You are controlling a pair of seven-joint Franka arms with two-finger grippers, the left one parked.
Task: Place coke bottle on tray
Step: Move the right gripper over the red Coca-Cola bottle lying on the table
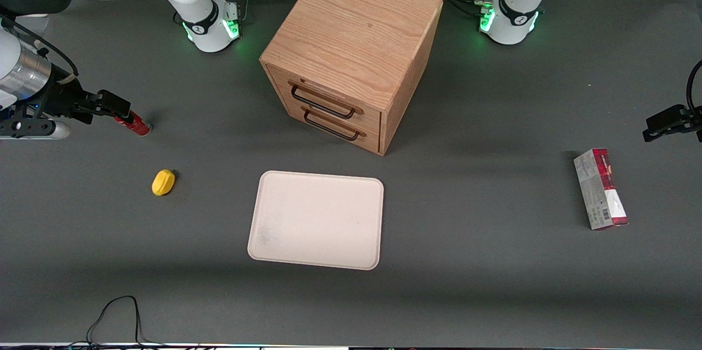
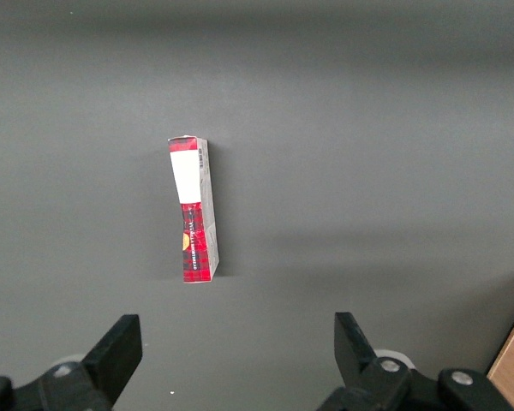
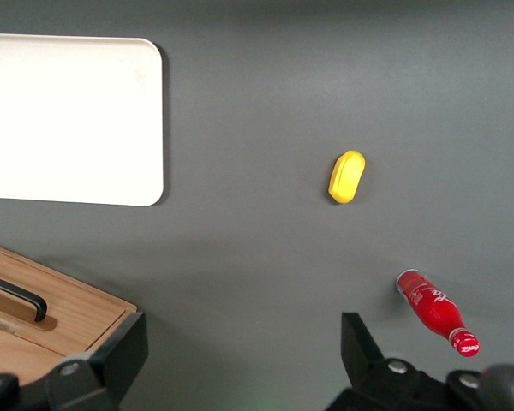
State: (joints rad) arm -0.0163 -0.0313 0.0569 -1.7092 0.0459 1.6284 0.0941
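Your tray [image 1: 316, 220] lies nearest the camera, bare. Your end effector [image 3: 240, 355] hangs spread wide above the counter [image 1: 471, 262], just beside the coke bottle [image 1: 133, 123], holding nothing.

Dark grey table [image 1: 493, 295], carrying wooden cabinet [image 1: 351, 48], tray [image 1: 317, 220], coke bottle [image 1: 133, 123], yellow object [image 1: 163, 182], carton [image 1: 600, 188]

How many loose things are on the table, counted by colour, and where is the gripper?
Red: 1, the coke bottle
Yellow: 1, the small yellow object
Cream: 1, the tray
Wood brown: 1, the two-drawer cabinet
Red and grey: 1, the carton
Total: 5
The gripper is open above the table, beside the lying bottle.
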